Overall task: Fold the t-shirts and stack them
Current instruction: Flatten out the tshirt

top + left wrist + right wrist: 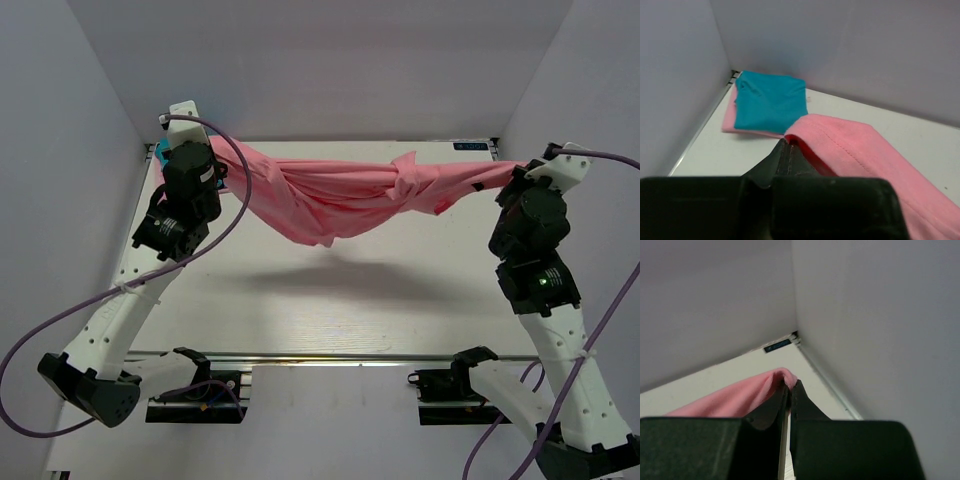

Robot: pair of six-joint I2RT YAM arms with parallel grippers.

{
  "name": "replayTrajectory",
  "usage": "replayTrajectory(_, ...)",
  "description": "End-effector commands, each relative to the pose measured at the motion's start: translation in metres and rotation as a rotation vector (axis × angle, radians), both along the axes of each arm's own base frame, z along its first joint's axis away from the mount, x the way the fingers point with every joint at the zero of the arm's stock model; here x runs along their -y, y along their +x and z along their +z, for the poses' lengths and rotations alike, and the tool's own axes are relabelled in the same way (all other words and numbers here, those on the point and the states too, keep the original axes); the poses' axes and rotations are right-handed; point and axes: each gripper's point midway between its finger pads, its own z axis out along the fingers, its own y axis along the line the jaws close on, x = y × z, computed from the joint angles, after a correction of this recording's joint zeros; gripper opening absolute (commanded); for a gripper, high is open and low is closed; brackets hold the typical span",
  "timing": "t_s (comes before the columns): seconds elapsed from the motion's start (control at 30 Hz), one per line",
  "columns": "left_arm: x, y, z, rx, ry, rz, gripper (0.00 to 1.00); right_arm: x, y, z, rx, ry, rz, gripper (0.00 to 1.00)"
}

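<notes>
The salmon-pink t-shirt (340, 195) hangs stretched in the air between both grippers, sagging in the middle above the table. My left gripper (205, 150) is shut on its left end, seen close in the left wrist view (787, 142) with the cloth (850, 145) running off to the right. My right gripper (520, 172) is shut on its right end; in the right wrist view (790, 385) the cloth (740, 395) bunches at the fingertips. The teal-blue t-shirt (770, 102) lies folded on the pale pink t-shirt (730, 117) in the far left corner.
Grey walls (60, 150) close in the table (350, 300) on the left, back and right. A blue label (777, 345) sits at the far right corner. The arm bases (200, 385) stand at the near edge.
</notes>
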Motion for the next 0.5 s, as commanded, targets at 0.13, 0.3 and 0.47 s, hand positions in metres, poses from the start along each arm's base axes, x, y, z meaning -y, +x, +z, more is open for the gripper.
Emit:
replayTrajectory(0.13, -0.050, -0.042, 0.049, 0.108, -0.018, 0.192, 0.00, 0.055, -0.063, 0.080, 0.222, -0.036, -0.269, 0.00)
replayTrajectory(0.3, -0.052, -0.068, 0.075, 0.184, -0.036, 0.102, 0.00, 0.055, -0.086, 0.102, 0.307, -0.040, -0.209, 0.00)
replayTrajectory(0.47, -0.032, -0.068, 0.084, 0.230, -0.044, -0.034, 0.00, 0.042, -0.089, 0.103, 0.346, -0.029, -0.097, 0.00)
